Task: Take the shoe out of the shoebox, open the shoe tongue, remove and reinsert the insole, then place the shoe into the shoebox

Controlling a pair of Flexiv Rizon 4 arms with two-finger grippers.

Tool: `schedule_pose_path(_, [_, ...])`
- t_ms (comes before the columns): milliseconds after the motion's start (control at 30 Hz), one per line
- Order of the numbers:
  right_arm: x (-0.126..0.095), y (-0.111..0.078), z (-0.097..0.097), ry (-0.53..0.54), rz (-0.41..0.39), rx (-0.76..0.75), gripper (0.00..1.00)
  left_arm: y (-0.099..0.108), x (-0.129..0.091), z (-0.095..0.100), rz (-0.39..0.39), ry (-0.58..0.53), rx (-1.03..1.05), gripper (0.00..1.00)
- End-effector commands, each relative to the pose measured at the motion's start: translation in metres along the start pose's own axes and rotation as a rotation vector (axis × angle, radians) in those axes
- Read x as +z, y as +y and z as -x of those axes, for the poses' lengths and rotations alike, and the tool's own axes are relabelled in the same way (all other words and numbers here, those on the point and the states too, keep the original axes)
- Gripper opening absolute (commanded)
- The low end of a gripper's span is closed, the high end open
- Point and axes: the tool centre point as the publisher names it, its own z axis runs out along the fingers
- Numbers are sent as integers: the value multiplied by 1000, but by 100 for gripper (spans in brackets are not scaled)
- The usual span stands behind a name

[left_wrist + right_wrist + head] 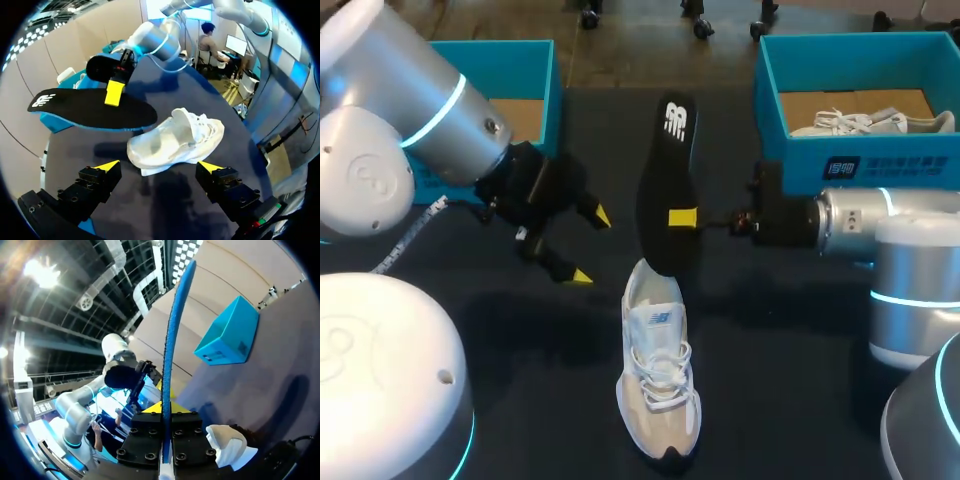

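A white and beige shoe (658, 375) lies on the dark table (790, 360) in the middle, toe toward the front edge. Above its heel hangs a black insole (665, 180) with a blue underside, held by its edge in my shut right gripper (683, 218). In the right wrist view the insole (172, 355) stands edge-on between the fingers, with the shoe (227, 445) beside them. My left gripper (592, 246) is open to the left of the insole, holding nothing. In the left wrist view, the shoe (175, 137) and insole (90, 107) lie ahead of the left gripper (156, 166).
A blue shoebox (920, 160) at the back right holds another white shoe (870, 122). A second blue box (535, 65) stands at the back left, partly behind my left arm.
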Motion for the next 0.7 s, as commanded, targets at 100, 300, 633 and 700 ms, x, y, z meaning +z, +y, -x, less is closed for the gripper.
schedule_pose_path(100, [5,0,3,0,0,0,0,-5,5,7,14,12,-1,100])
schedule_pose_path(300, [5,0,3,0,0,0,0,-4,8,7,25,8,1,100])
schedule_pose_path(633, [21,-18,21,16,-14,-19,0,17,40,-3,55,-3,-22,100])
schedule_pose_path(700, [23,-22,23,20,-13,-32,0,19,46,-6,83,-11,-39,100])
